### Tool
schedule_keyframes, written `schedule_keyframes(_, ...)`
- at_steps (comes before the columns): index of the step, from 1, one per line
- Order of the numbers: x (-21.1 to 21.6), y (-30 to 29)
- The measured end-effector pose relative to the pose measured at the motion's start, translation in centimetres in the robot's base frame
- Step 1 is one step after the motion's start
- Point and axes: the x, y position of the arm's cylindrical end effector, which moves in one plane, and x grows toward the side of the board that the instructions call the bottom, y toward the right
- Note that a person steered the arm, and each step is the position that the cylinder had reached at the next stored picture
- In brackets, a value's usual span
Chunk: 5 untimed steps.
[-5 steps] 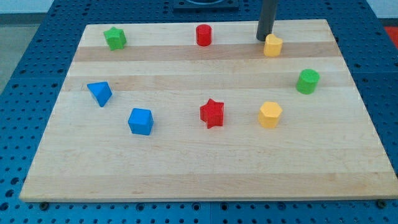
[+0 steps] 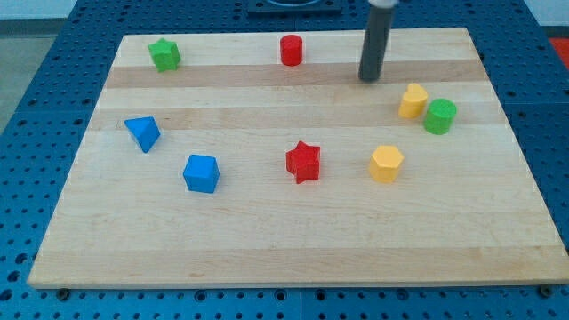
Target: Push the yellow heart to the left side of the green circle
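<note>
The yellow heart (image 2: 412, 100) lies at the board's right, just to the upper left of the green circle (image 2: 439, 116), touching it or nearly so. My tip (image 2: 369, 78) stands on the board up and to the left of the yellow heart, with a clear gap between them. The rod rises from the tip out of the view's top.
A yellow hexagon (image 2: 386, 164) and a red star (image 2: 303, 162) lie below the middle. A blue cube (image 2: 201, 173) and a blue triangle (image 2: 142, 133) are at the left. A green block (image 2: 164, 55) and a red cylinder (image 2: 291, 50) are near the top edge of the wooden board (image 2: 267, 240).
The yellow heart has slid down and to the right, from beside the tip near the top to beside the green circle. My tip has moved slightly down and left, away from the heart.
</note>
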Motion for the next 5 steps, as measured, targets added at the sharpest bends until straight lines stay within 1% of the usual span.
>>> schedule_keyframes(1,2.1,3.6)
schedule_keyframes(2,2.1,4.1)
schedule_keyframes(3,2.1,6.4)
schedule_keyframes(4,2.5,6.4)
schedule_keyframes(5,8.3,5.7)
